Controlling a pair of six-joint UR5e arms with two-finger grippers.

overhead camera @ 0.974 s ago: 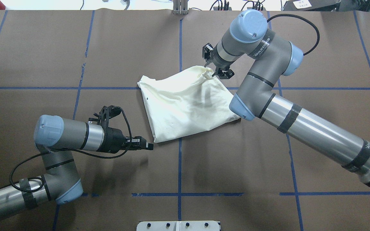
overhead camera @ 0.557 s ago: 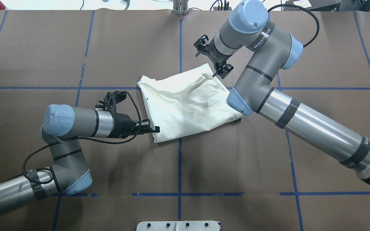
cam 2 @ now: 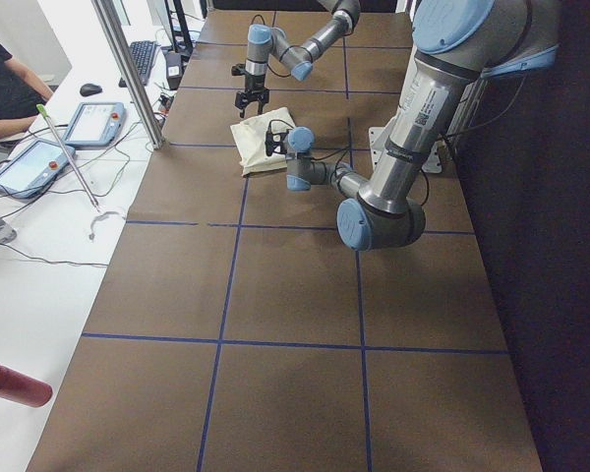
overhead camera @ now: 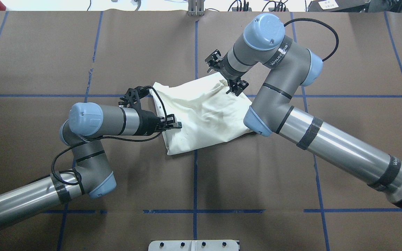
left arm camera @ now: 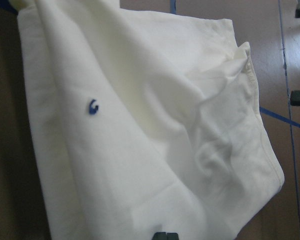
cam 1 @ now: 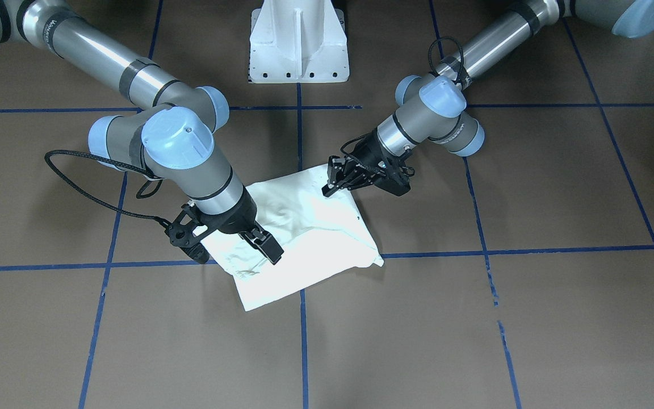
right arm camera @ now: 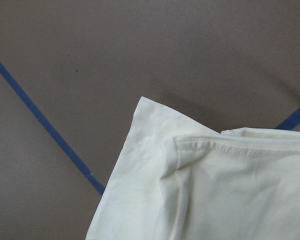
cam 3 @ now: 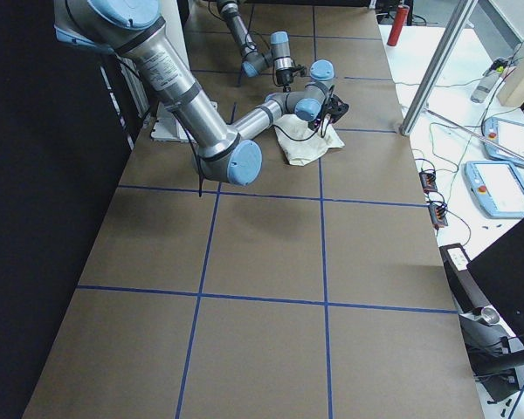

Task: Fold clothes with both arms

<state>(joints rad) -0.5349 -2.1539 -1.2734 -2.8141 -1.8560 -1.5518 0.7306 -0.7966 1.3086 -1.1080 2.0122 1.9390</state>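
The cream-white shirt (overhead camera: 204, 111) lies folded into a rough rectangle at the table's middle, a small blue mark showing. It also shows in the front view (cam 1: 310, 238), the left wrist view (left arm camera: 140, 150) and the right wrist view (right arm camera: 230, 190). My left gripper (overhead camera: 176, 125) (cam 1: 328, 180) lies low over the shirt's left edge, shut, with no cloth seen in it. My right gripper (overhead camera: 236, 87) (cam 1: 268, 250) points down at the shirt's far right corner, open. That hemmed corner lies flat on the table.
The brown table cover has a grid of blue tape lines (overhead camera: 195, 174). The white pedestal base (cam 1: 298, 40) stands at the robot's side. Beyond the table's far edge are a metal post (cam 2: 128, 69), tablets (cam 2: 29, 162) and a red bottle (cam 2: 15, 383).
My left arm has swung forward and right, bringing its gripper from beside the shirt's near corner onto its left edge. My right gripper let go of the far corner and shifted slightly left.
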